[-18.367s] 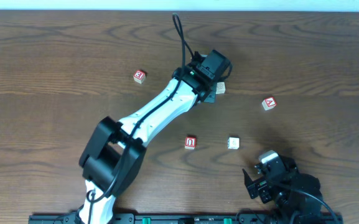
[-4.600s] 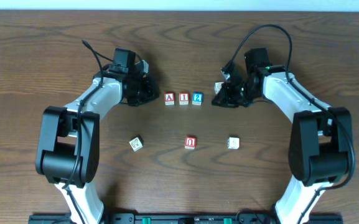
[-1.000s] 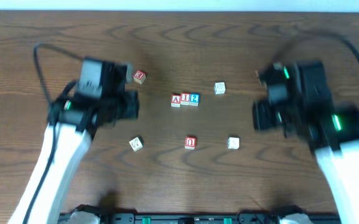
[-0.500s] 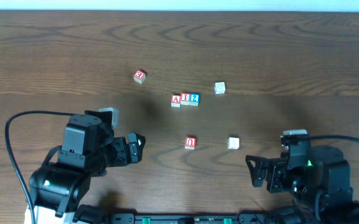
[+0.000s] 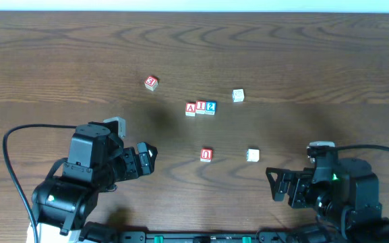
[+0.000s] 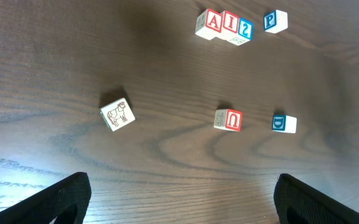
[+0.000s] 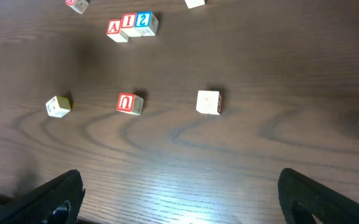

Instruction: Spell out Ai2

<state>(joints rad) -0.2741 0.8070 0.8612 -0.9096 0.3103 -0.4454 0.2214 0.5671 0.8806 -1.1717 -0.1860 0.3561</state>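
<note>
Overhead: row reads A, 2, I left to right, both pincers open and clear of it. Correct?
No, the order is wrong. The overhead view shows the A cube, then the I cube, then the 2 cube, left to right. The left pincer and right pincer are both open and clear of the row.

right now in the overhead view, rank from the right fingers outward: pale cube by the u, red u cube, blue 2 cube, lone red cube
1. pale cube, lower right
2. red U cube, lower middle
3. blue 2 cube, right end of the row
4. lone red cube, upper left
</note>
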